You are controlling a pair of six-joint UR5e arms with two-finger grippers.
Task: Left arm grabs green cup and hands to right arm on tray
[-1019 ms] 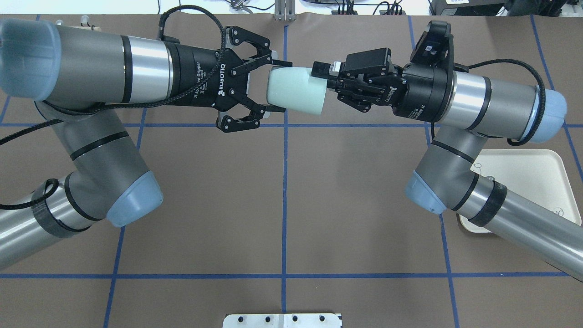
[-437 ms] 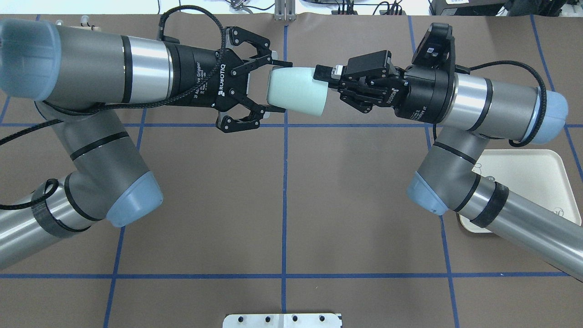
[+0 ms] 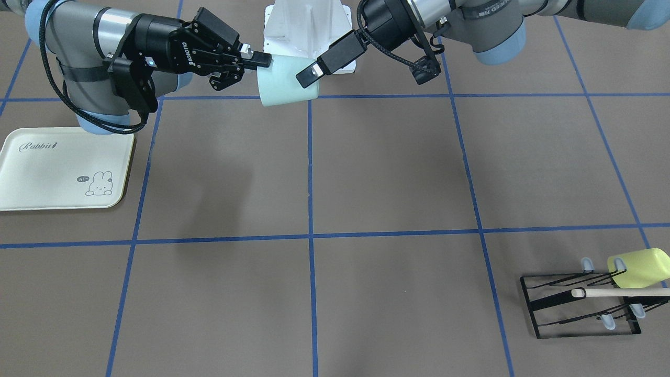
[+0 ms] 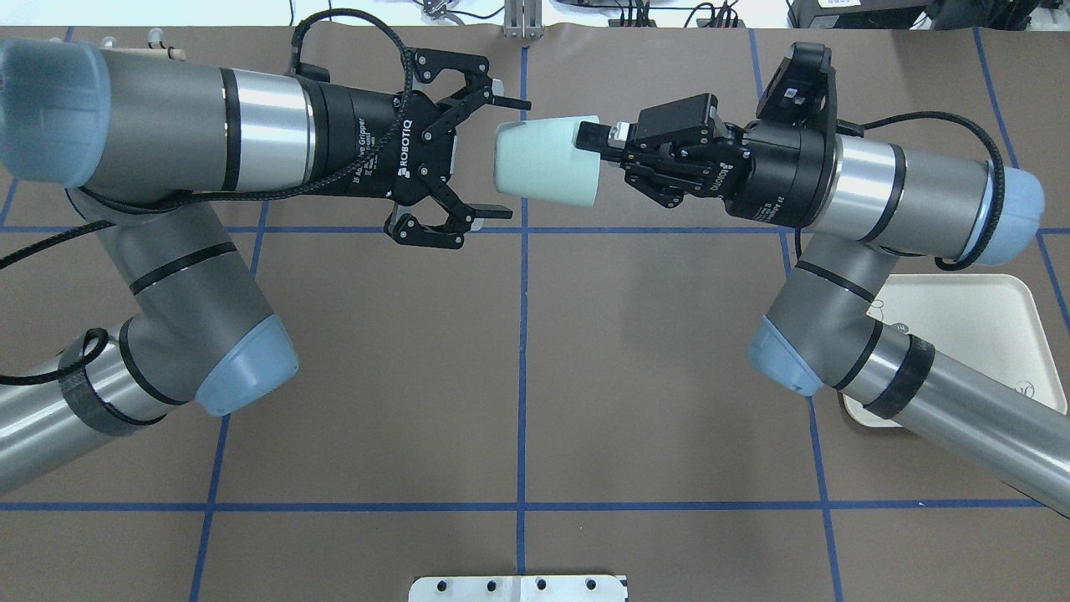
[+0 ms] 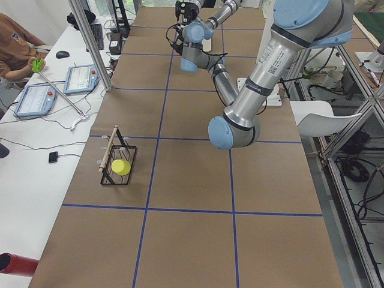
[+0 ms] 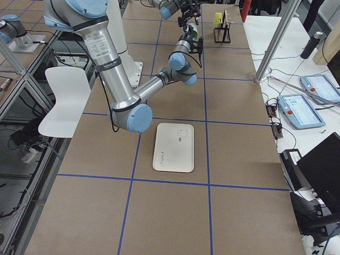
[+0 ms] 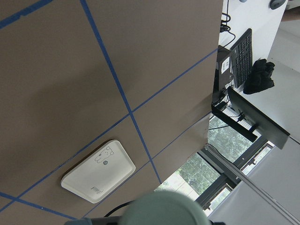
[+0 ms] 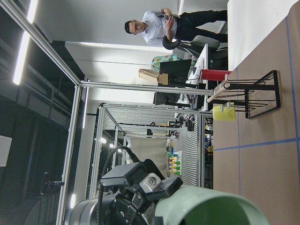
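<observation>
My right tool (image 4: pixel 590 144) is pinched shut on the rim of the green cup (image 4: pixel 545 161), held sideways in mid-air. The left tool (image 4: pixel 517 158) gapes wide, flanking its base without touching. I judge a sideways swing could clip the left tool or twist that rim-only pinch loose. The surface (image 4: pixel 652 376) below gives room, though the tray (image 4: pixel 978 326) sits partly under my right arm (image 4: pixel 878 184).

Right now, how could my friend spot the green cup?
Look above the brown table, where two robot arms meet tip to tip. The cup hangs sideways in the air, pinched by the fingers of the right arm. It is pale mint, unlike the yellow cup on the wire rack.
</observation>
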